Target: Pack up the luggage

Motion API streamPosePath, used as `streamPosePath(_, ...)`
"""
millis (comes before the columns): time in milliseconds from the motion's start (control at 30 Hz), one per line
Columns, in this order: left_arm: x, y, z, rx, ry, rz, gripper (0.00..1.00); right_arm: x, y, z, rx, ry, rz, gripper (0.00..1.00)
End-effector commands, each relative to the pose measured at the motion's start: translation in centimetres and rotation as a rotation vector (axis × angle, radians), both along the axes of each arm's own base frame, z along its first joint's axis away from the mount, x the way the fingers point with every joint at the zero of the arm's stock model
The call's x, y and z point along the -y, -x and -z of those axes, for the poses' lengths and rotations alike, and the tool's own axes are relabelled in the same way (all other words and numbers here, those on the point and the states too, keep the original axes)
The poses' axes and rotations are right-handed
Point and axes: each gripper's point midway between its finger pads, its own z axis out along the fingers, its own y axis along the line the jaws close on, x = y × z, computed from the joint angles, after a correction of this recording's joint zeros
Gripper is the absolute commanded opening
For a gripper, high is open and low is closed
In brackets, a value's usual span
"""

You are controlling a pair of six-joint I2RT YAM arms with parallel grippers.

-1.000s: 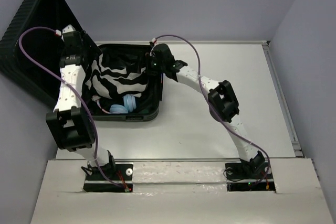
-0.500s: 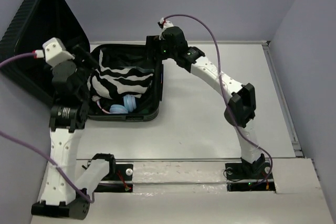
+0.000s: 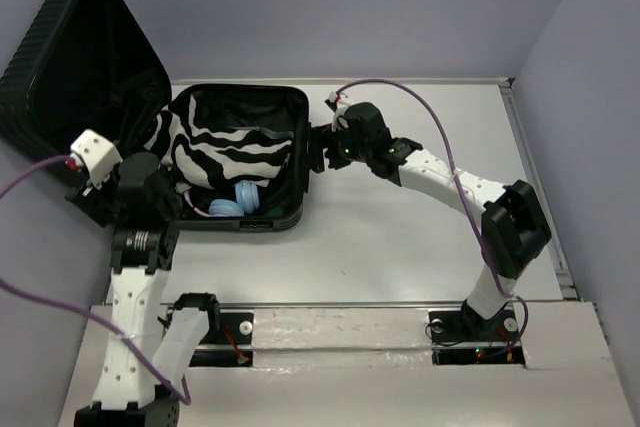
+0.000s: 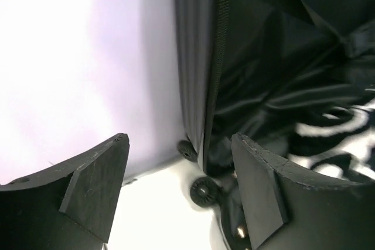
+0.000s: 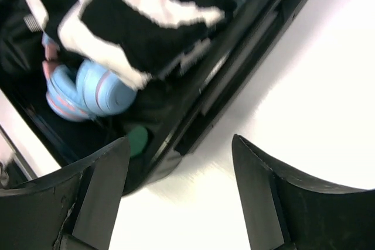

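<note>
At the far left of the table (image 3: 420, 237) the luggage (image 3: 250, 222) lies wide open, base flat and its ribbed lid (image 3: 80, 57) tipped up against the left wall, with a striped cloth (image 3: 235, 152) heaped inside and blue headphones (image 3: 240, 202) tucked at the near edge. It's a hard shell, so expect it to be stiff and fairly heavy, with smooth plastic that could slide under the fingers. The best hold looks to be the lid's rim or the edge by the zip, not the broad ribbed face. Watch that soft cloth too, as it bulges high and might catch in the seam when the lid swings over. The left gripper (image 4: 179, 144) has its jaws apart with nothing between them. It sits high at the luggage's near-left corner, looking straight at the hinge side and the small wheels (image 4: 202, 190), close but not touching. The right gripper (image 5: 179, 144) is also spread and empty, hanging over bare table just beside the luggage's right wall, with the shell off to its left and clear of both fingers.
</note>
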Motion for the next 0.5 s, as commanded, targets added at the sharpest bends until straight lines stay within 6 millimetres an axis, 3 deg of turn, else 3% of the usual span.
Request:
streamPosePath(0, -3.8, -1.0, -3.1, -0.024, -0.030, -0.215, 0.82, -0.7, 0.9, -1.0, 0.053, -0.054, -0.101, 0.76)
streamPosePath(33, -4.3, -2.3, -2.9, -0.052, -0.027, -0.199, 0.81, -0.8, 1.3, -1.3, 0.044, -0.070, -0.112, 0.76)
streamPosePath(167, -5.3, -3.8, -4.3, -0.089, -0.041, -0.224, 0.79, -0.9, 1.4, -1.6, 0.044, -0.086, -0.138, 0.77)
streamPosePath(300, -6.3, -4.6, -3.4, -0.136, -0.058, -0.281, 0.61, -0.7, 0.4, -0.3, 0.022, -0.070, -0.110, 0.81)
streamPosePath(433, -7.0, -5.5, -2.1, -0.208, -0.064, -0.301, 0.56, 0.2, -0.5, 1.3, -0.012, -0.056, -0.080, 0.84)
streamPosePath(467, -7.5, -5.6, -1.7, -0.224, -0.058, -0.318, 0.48, 0.2, -0.5, 1.5, -0.017, -0.056, -0.082, 0.84)
